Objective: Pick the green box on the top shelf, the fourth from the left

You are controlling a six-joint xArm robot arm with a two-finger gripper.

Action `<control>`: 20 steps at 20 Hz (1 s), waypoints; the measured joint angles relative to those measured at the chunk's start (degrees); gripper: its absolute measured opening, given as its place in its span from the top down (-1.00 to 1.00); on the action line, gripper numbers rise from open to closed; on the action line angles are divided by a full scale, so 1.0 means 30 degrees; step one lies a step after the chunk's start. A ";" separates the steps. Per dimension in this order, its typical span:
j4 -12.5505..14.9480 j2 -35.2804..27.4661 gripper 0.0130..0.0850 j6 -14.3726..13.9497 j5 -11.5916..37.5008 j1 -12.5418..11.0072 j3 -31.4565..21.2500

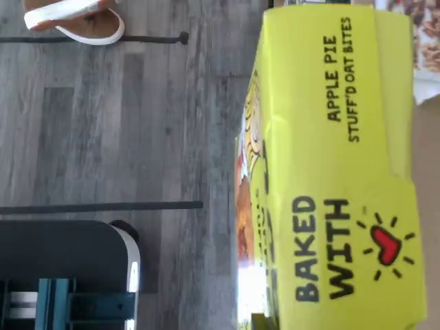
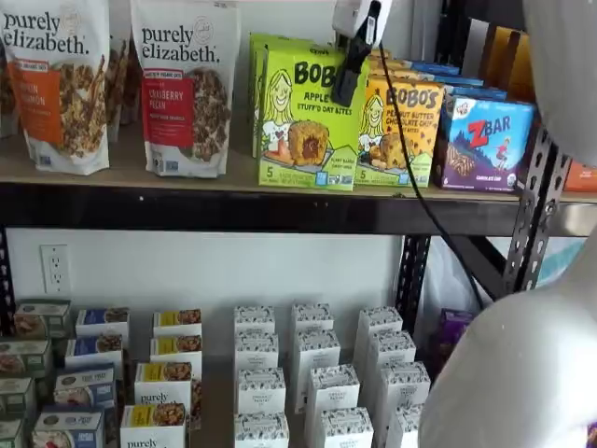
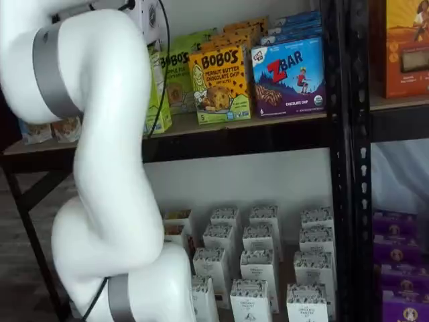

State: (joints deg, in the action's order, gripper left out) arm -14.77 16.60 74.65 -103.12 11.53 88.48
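The green box (image 2: 303, 121) stands upright at the front edge of the top shelf (image 2: 140, 207), at the head of a row of the same boxes. Its lime-green side with "APPLE PIE STUFF'D OAT BITES" fills much of the wrist view (image 1: 337, 172), very close. In a shelf view my gripper (image 2: 352, 70) hangs from above at the box's upper right corner. Only one black finger shows, side-on, so I cannot tell whether it is open or closed on the box. In a shelf view (image 3: 175, 74) my white arm hides most of the box.
Two Purely Elizabeth bags (image 2: 187, 84) stand left of the green box. A yellow-orange Bobo's box (image 2: 401, 131) and a blue ZBar box (image 2: 485, 140) stand to its right. A black upright (image 2: 532, 215) is at the right. Several small white boxes (image 2: 312, 373) fill the lower shelf.
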 joint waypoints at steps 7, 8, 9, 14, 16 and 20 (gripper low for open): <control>0.0120 0.2235 0.56 0.0102 0.0685 -0.0036 -0.2436; 0.0187 0.2535 0.56 0.0136 0.0778 -0.0047 -0.2789; 0.0264 0.2816 0.56 0.0172 0.0874 -0.0056 -0.3125; 0.0501 0.4084 0.56 0.0378 0.1468 -0.0148 -0.4729; 0.0580 0.4581 0.56 0.0459 0.1809 -0.0185 -0.5379; 0.0792 0.5354 0.56 0.0624 0.2277 -0.0261 -0.6432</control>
State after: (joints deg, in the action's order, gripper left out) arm -12.39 32.66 76.52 -96.29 10.75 69.19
